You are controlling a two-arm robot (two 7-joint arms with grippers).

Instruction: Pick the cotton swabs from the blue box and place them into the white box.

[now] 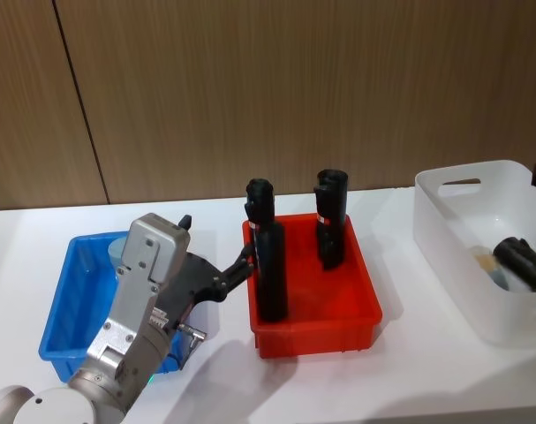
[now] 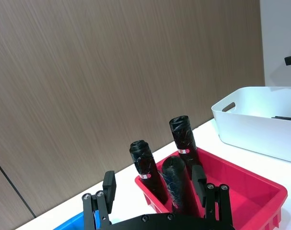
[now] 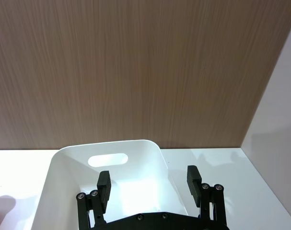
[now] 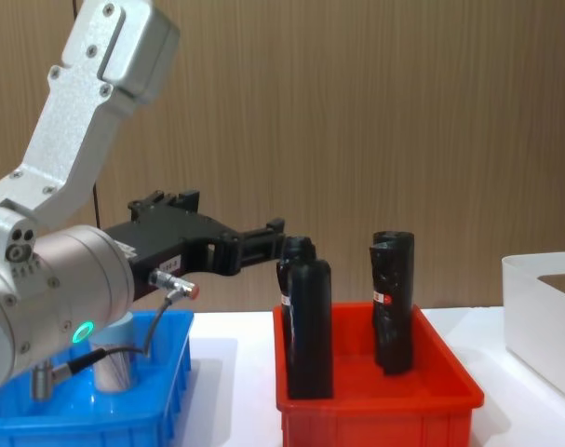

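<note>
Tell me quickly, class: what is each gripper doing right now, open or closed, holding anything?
Left gripper: open, empty, raised between the blue box and the red bin.
Right gripper: open, empty, over the white box.

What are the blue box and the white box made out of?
Both look like plastic. The blue box is bright, smooth and a bit shiny, with a moulded rim. The white box looks matte and slightly see-through, with a cut-out handle hole.

The silver left arm's black gripper [image 4: 268, 237] hangs above the shallow blue plastic bin [image 4: 166, 372]. Beside it, tall black cylinders [image 4: 310, 326] stand in a red plastic bin [image 4: 375, 410].
</note>
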